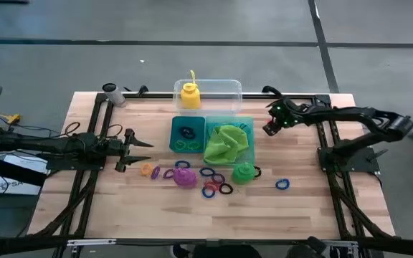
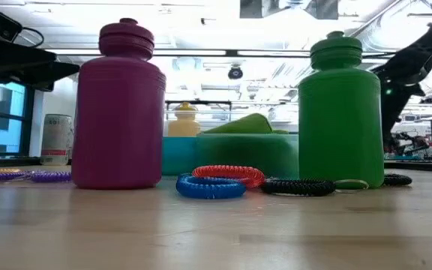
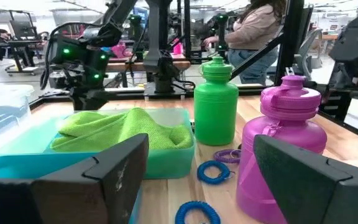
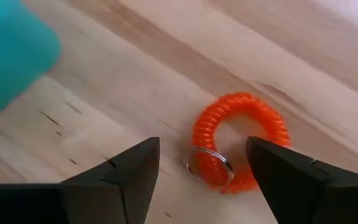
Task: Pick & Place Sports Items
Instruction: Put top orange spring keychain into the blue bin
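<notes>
We see the right gripper point(image 4: 204, 143) hanging low over the bare wood with its two fingers partly spread and gripping nothing; an orange coil ring point(image 4: 207, 129) with a small metal loop lies flat on the table point(image 1: 314, 208) right under the gap between them, and the teal tray point(image 1: 196, 121) is just off to one side. In the high view, this gripper point(image 1: 269, 130) sits close beside the tray's green half, where the lime cloth point(image 1: 226, 142) is heaped. The left gripper point(image 1: 143, 148) waits with its fingers wide and empty; ahead of it stand the purple bottle point(image 1: 185, 178) close by and the green bottle point(image 1: 243, 173) farther on. Loose rings point(image 1: 216, 188) are scattered between the two bottles. A blue ring point(image 1: 282, 184) lies alone past the green bottle. The yellow bottle point(image 1: 189, 94) stands in the clear tub point(image 1: 224, 89) beyond the tray.
</notes>
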`<state>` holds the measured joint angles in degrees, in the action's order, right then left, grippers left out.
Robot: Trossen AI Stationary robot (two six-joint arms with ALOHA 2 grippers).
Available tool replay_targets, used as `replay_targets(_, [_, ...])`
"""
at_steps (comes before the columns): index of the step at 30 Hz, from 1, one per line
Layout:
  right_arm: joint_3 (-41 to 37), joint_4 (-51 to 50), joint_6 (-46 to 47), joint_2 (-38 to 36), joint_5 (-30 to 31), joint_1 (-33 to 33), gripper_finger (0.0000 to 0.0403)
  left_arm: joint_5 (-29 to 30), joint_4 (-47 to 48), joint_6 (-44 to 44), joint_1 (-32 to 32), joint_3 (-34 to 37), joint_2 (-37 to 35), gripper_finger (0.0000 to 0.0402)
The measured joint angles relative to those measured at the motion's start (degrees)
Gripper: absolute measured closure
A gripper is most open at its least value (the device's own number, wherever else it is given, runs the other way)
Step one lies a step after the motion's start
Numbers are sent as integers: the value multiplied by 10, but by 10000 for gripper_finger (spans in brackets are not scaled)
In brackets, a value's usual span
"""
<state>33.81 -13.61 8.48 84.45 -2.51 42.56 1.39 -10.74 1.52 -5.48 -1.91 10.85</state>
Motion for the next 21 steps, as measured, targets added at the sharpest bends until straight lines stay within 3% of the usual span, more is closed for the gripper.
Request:
replay_targets(7, [3, 3, -11, 23, -3, 0, 228, 0, 0, 0, 0, 0, 0, 165])
replay_targets(19, [1, 18, 14, 28, -7, -1, 391, 0, 0, 0, 0, 0, 0, 165])
replay_targets(21, [1, 18, 23, 26, -9, -1, 397, 0, 0, 0, 0, 0, 0, 165])
